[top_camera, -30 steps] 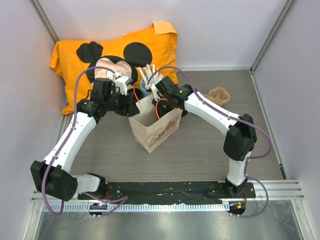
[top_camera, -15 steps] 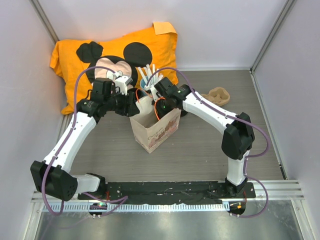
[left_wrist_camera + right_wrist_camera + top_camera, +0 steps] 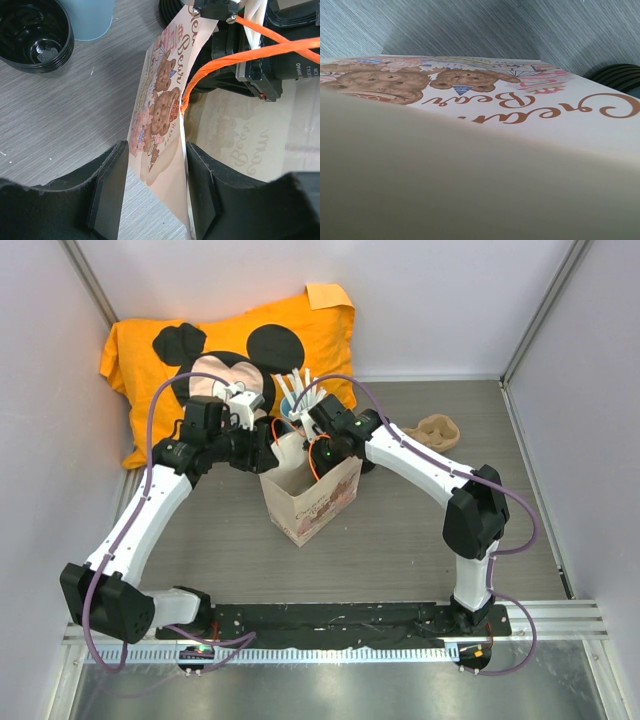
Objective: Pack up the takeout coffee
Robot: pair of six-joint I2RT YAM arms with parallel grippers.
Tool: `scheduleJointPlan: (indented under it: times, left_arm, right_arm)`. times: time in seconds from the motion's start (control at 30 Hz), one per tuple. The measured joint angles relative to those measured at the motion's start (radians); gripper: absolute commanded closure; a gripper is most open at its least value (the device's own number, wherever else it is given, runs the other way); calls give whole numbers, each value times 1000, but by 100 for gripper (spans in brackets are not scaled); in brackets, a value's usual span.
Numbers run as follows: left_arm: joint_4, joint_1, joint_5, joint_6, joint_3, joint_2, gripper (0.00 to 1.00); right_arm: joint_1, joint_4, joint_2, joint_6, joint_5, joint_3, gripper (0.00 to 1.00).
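Nearest: paper bag [image 3: 310, 498] upright mid-table, mouth up, nothing visible inside. left gripper [image 3: 155, 152] at the bag's left wall, fingers apart with one outside and one inside. That reads as propping the mouth wide, not pinching. right gripper [image 3: 306, 436] reaching down inside the bag, closed below the rim, orange handle [image 3: 235, 55] draped over it. takeout coffee [image 3: 169, 9] looks to be the dark ridged edge just behind the bag's rim (mostly hidden, not certain), so not packed yet. black ring piece [image 3: 31, 35] and blue cup [image 3: 90, 17] also behind the bag. orange cushion [image 3: 150, 350] farthest behind. Judgement: one arm must release to fetch the cup.
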Motion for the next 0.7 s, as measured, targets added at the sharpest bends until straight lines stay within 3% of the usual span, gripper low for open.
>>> scheduleJointPlan:
  times: [0.7]
  left_arm:
    - [0, 0, -1, 0, 0, 0, 46]
  right_arm:
    - [0, 2, 0, 0, -3, -1, 99]
